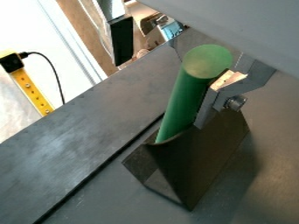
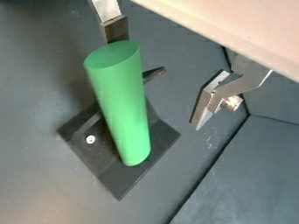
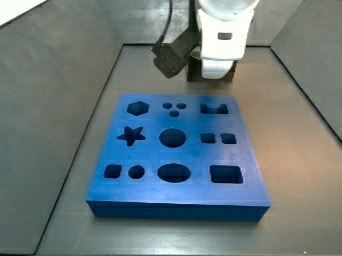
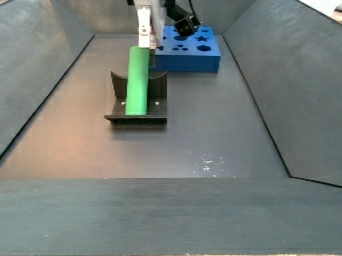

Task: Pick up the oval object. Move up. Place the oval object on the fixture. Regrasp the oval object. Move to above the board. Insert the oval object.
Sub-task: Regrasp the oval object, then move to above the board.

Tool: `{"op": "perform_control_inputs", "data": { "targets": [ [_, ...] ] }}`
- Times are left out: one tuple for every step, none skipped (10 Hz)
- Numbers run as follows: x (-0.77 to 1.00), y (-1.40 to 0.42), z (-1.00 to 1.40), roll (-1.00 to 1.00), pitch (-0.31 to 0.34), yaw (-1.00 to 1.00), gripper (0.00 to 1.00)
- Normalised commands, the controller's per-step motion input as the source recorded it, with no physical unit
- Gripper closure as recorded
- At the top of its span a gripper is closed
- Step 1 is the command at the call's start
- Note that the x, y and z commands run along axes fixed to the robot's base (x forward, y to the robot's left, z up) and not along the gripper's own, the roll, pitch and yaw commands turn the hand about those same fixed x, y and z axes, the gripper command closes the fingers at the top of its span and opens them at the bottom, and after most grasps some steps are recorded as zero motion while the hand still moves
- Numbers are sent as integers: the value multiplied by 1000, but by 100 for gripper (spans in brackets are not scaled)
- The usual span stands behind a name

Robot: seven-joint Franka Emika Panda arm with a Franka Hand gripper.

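- Oval object (image 2: 119, 105) leans tilted on the fixture (image 2: 96, 154), its lower end on the base plate, its length propped against the upright; I judge it is parked there so I can take a fresh hold suited to insertion
- my claw (image 2: 158, 61) is spread around its upper end; one finger (image 1: 219, 94) looks to be just beside the rod, and no pinch shows, so the fixture seems to bear it
- it looks bright green, smooth, with a flat oval top face (image 1: 207, 59)
- the board (image 3: 177, 150) lies apart on the floor (image 4: 201, 140), its holes all vacant
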Motion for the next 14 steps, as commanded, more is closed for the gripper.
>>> {"op": "perform_control_inputs", "data": {
  "targets": [
    [368,-22,-29,131,116,70,0],
    [286,-25,-32,133,113,78,0],
    [228,-27,-32,131,108,81,0],
    [170,-28,-29,129,103,83,0],
    [0,0,0,0,0,0,100],
    [145,242,1000,-1,262,-449,100],
    [141,240,1000,-11,276,-425,100],
    [134,231,1000,-25,293,-348,100],
    [115,213,1000,-48,341,-141,100],
    [106,202,1000,-53,360,-33,100],
    [102,187,1000,-42,358,49,100],
    [101,171,1000,-25,346,115,100],
    [103,157,1000,-20,317,164,100],
    [104,141,1000,-27,261,209,100]
  ]
}}
